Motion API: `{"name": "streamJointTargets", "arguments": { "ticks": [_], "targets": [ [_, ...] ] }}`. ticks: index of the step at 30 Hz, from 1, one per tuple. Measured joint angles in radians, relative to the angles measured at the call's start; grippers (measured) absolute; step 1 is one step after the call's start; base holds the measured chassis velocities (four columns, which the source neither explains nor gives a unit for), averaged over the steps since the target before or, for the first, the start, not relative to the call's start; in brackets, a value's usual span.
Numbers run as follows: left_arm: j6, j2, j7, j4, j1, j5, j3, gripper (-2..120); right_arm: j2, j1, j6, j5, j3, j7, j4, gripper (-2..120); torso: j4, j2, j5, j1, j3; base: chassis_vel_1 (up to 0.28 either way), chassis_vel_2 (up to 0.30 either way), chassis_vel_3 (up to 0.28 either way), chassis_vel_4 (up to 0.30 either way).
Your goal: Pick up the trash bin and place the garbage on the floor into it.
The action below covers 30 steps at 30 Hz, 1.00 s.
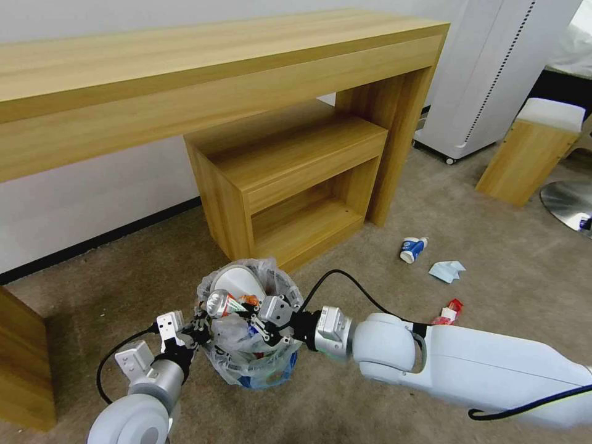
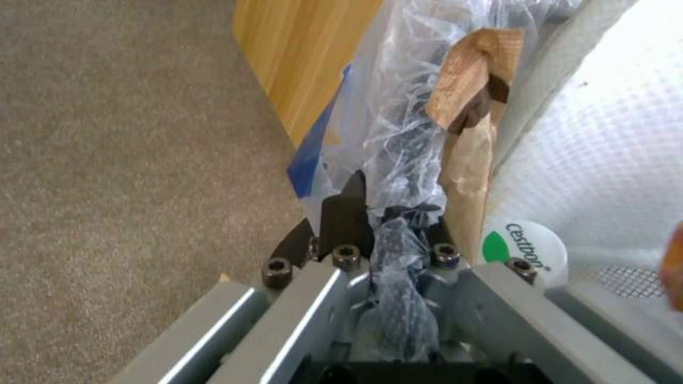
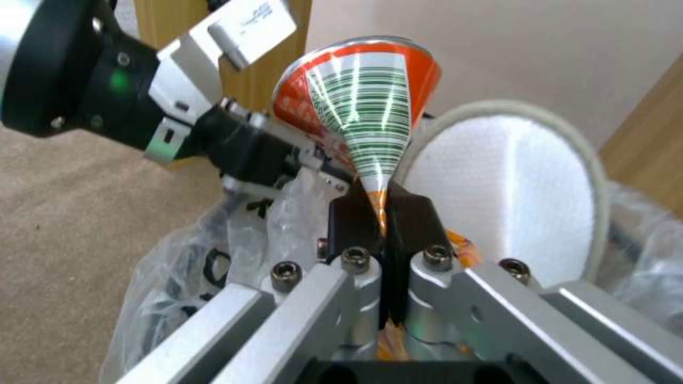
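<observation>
My left gripper (image 1: 198,325) was clamped on the bag-lined rim of the trash bin (image 1: 262,364), low and left of centre in the head view. My right gripper (image 1: 258,322) reached over the bin's mouth, its fingers pinched tight on a crushed can (image 3: 363,114). A white slipper (image 1: 237,282) stood inside. On the floor (image 1: 524,271) at centre right lay a blue-white cup (image 1: 412,249), a tissue (image 1: 447,271) and a red wrapper (image 1: 449,312).
</observation>
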Motion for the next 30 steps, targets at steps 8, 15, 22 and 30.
{"name": "streamJointTargets", "arguments": {
  "ticks": [8,15,22,30],
  "targets": [
    [0.000,-0.002,-0.001,-0.002,0.004,0.000,-0.002,1,-0.001,-0.008,0.006,0.005,-0.012,0.009,-0.002,0,0.0001,0.000,-0.0001,0.000,0.000,0.000,0.000,0.000,0.000],
    [0.000,-0.004,-0.001,-0.002,0.004,0.001,-0.001,1,-0.018,-0.030,0.002,0.008,-0.006,0.012,0.003,0,0.0000,0.000,0.0000,0.000,0.000,0.000,0.000,0.000,0.000],
    [0.000,-0.003,-0.001,-0.001,0.006,0.001,-0.001,1,-0.025,-0.055,0.001,0.003,0.011,0.000,0.002,22,0.0000,0.000,0.0000,0.000,0.000,0.000,0.000,0.000,0.000],
    [-0.001,-0.003,0.000,0.025,0.002,0.002,-0.003,1,-0.030,-0.123,0.056,-0.007,0.074,0.006,0.007,63,0.0000,0.000,0.0000,0.000,0.000,0.000,0.000,0.000,0.000]
  ]
}}
